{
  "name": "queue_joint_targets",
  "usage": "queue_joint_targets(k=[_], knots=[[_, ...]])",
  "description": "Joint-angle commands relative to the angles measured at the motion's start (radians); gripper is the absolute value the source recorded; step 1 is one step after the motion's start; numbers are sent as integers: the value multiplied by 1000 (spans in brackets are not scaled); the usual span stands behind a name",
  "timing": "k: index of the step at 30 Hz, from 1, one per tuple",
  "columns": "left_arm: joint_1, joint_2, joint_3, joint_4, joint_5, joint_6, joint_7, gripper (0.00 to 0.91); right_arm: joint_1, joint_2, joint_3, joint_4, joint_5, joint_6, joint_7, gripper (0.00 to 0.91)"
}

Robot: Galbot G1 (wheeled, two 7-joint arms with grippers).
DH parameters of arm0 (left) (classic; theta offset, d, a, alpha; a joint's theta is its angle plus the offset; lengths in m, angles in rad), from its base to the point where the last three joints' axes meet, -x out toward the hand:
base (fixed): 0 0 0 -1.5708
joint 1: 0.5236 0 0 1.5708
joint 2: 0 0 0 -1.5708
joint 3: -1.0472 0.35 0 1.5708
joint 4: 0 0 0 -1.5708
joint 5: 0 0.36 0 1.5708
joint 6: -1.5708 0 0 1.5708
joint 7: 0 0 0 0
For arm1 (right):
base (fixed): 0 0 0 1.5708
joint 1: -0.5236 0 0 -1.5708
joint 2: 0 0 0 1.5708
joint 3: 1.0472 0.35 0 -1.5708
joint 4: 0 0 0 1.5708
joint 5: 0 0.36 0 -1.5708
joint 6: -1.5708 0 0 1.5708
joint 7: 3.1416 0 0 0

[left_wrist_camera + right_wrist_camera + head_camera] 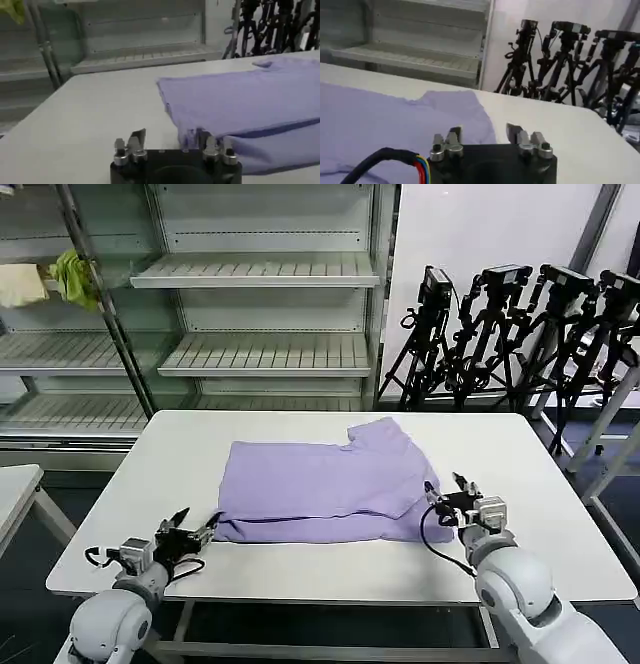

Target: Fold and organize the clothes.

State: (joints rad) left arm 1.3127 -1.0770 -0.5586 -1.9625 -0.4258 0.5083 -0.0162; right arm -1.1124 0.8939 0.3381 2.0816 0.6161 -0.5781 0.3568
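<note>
Flanking the near edge of the white rectangular table [560,514], the left gripper [198,531] and right gripper [446,487] both sit low with jaws spread open, holding nothing. Between them lies the folded lavender soft-fabric T-shirt [320,489], its near corners just beside each gripper. Beyond stand empty grey metal shelves [265,354] and black camera tripods [520,334].

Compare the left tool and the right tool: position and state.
The left tool sits at the T-shirt's near left corner, one finger at the fabric edge; the right tool is at its right edge. Both are open, low over the white table, holding nothing.
</note>
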Motion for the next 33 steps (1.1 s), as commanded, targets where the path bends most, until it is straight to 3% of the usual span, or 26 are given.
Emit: queue_joint_targets(k=[1,7,23,33], knots=[[76,4,-29,-72,3,-1,0,907,-65,-26,46,67,-1,0,5,907],[44,-1,-26,-47,0,-4,-6,907,-183,-62,140,166,-1,1,-5,907],[-317,3,105,249,-12,-28,-1,907,-302,-13,226,189,-25,1,0,907],[-284,-11,117,248,-16,3,3,907,-322,-15,242,198,-24,0,-17,907]])
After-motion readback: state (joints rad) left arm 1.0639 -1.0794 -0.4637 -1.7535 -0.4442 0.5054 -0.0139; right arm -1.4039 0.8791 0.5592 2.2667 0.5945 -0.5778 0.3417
